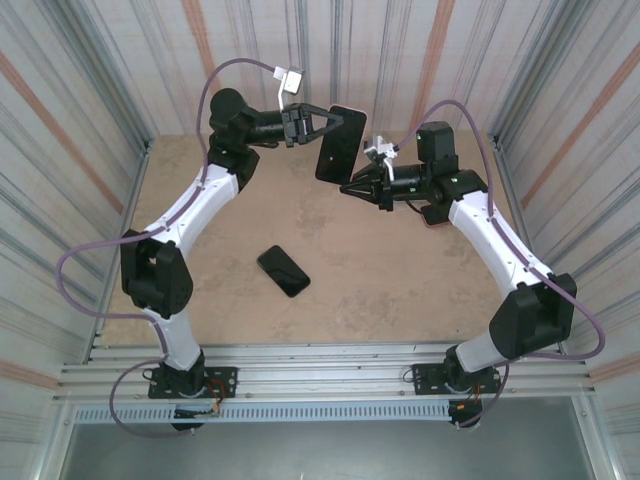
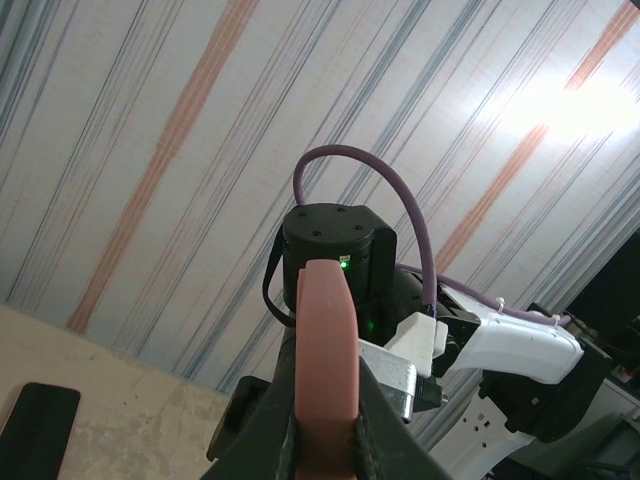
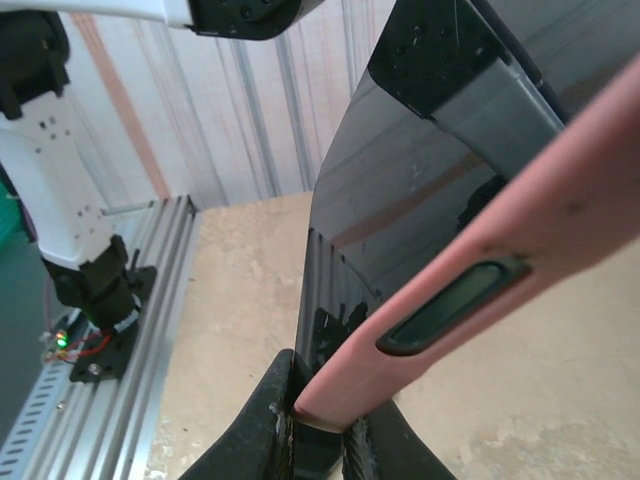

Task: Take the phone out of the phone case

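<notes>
The pink phone case (image 1: 338, 145) with the black phone in it hangs upright in the air above the back of the table. My left gripper (image 1: 335, 118) is shut on its top edge; the left wrist view has the pink case rim (image 2: 325, 340) pinched between the black fingers (image 2: 262, 430). My right gripper (image 1: 347, 187) is shut on the bottom corner. In the right wrist view the glossy phone (image 3: 400, 190) and the pink case (image 3: 480, 290) both run down between the fingers (image 3: 262, 420), the case edge angling away from the screen.
A second black phone (image 1: 283, 270) lies flat on the beige table, in front of the held one, and also shows in the left wrist view (image 2: 38, 425). Something small and pink (image 1: 437, 222) sits under my right forearm. Striped walls close in three sides; an aluminium rail (image 1: 320, 360) runs along the near edge.
</notes>
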